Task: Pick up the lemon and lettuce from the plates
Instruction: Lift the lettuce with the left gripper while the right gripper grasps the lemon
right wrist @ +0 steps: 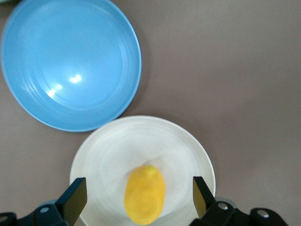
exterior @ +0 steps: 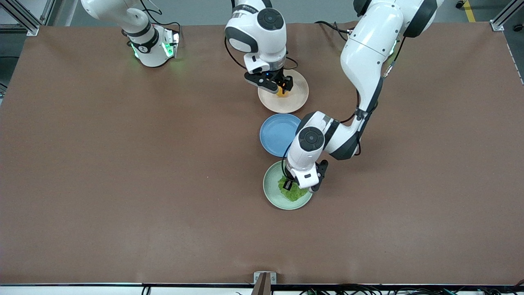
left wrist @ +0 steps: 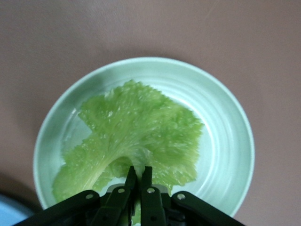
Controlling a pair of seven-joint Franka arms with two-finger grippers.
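The crinkly green lettuce (left wrist: 136,132) lies flat on the pale mint plate (left wrist: 225,141), the plate nearest the front camera (exterior: 271,186). My left gripper (left wrist: 139,175) is down on it, its two fingers pinched shut on the leaf's pale stem end; it also shows from the front (exterior: 290,184), where it covers part of the lettuce (exterior: 295,193). The yellow lemon (right wrist: 145,194) rests on the beige plate (right wrist: 113,155), the plate closest to the robot bases (exterior: 298,100). My right gripper (right wrist: 139,193) is high above it, open, one finger on each side of the lemon (exterior: 281,91), not touching.
An empty blue plate (exterior: 278,133) sits between the two other plates, close to both, and shows beside the beige plate in the right wrist view (right wrist: 70,61). The left arm's forearm hangs over the blue plate's edge. Brown table surface surrounds the plates.
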